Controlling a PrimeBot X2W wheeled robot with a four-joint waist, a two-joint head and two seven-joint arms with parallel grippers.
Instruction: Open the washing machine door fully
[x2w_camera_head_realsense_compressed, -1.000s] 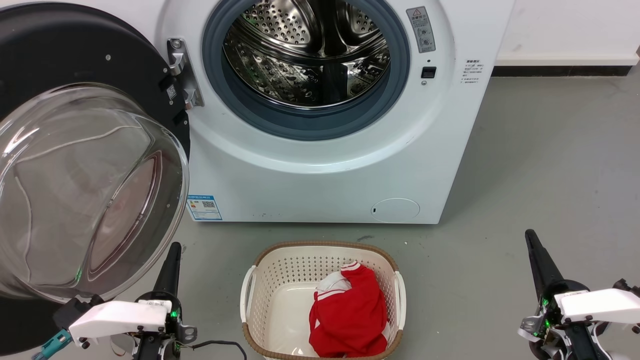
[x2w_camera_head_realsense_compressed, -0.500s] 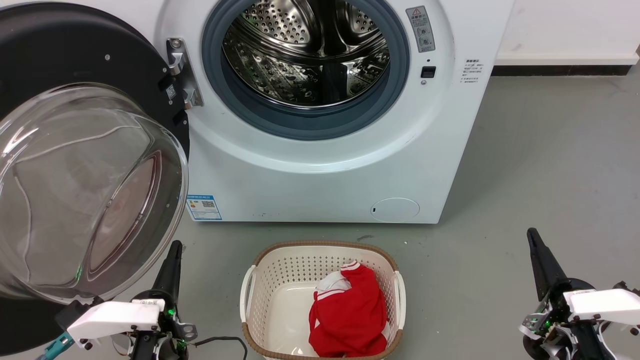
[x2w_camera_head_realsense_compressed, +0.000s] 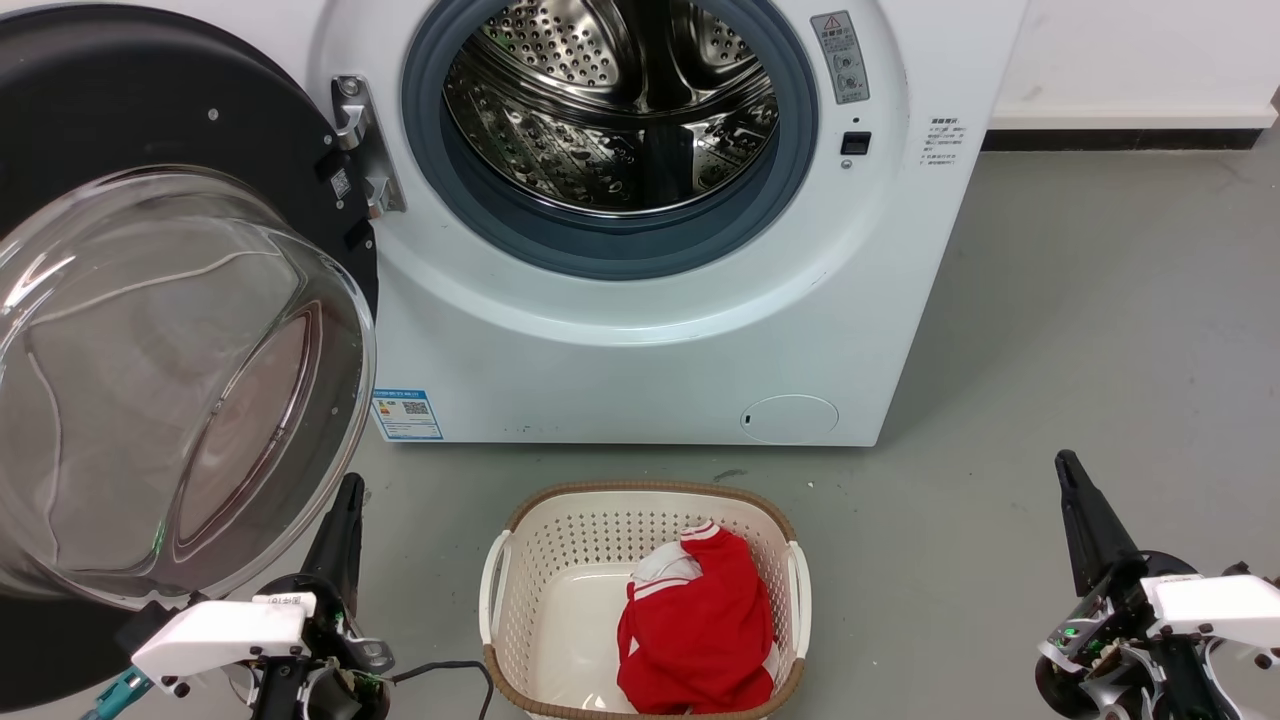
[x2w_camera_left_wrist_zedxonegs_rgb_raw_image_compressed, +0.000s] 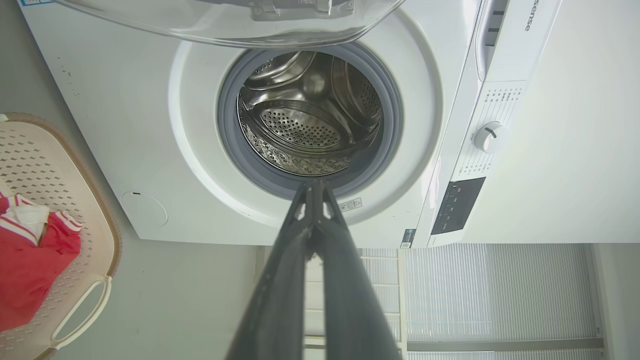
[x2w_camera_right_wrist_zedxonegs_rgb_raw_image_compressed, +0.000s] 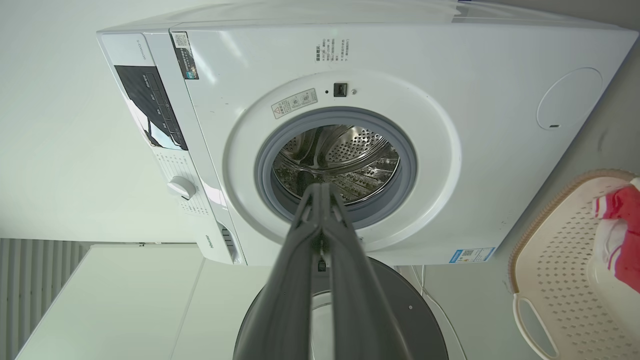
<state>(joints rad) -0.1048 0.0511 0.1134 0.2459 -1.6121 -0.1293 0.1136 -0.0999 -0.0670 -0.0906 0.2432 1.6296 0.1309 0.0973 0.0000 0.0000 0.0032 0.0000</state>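
The washing machine door (x2w_camera_head_realsense_compressed: 150, 110), a black disc with a clear glass bowl (x2w_camera_head_realsense_compressed: 170, 380), stands swung out on its hinge (x2w_camera_head_realsense_compressed: 360, 150) at the left of the white machine (x2w_camera_head_realsense_compressed: 650, 340). The steel drum opening (x2w_camera_head_realsense_compressed: 612, 100) is uncovered. My left gripper (x2w_camera_head_realsense_compressed: 351, 482) is shut, just below and right of the bowl's rim, apart from it. My right gripper (x2w_camera_head_realsense_compressed: 1066, 458) is shut over the floor at the far right. In the left wrist view my left gripper (x2w_camera_left_wrist_zedxonegs_rgb_raw_image_compressed: 314, 184) points at the drum, with the bowl (x2w_camera_left_wrist_zedxonegs_rgb_raw_image_compressed: 225, 20) above. In the right wrist view my right gripper (x2w_camera_right_wrist_zedxonegs_rgb_raw_image_compressed: 322, 187) is shut, the door (x2w_camera_right_wrist_zedxonegs_rgb_raw_image_compressed: 415, 320) below.
A cream laundry basket (x2w_camera_head_realsense_compressed: 520, 560) with a red and white garment (x2w_camera_head_realsense_compressed: 700, 630) stands on the grey floor (x2w_camera_head_realsense_compressed: 1080, 320) before the machine, between my arms. A cable (x2w_camera_head_realsense_compressed: 440, 685) trails by the left wrist. A white wall with a dark skirting (x2w_camera_head_realsense_compressed: 1120, 140) runs at the back right.
Both wrists have turned slightly in place. The door and basket have not moved. Both grippers stay shut.
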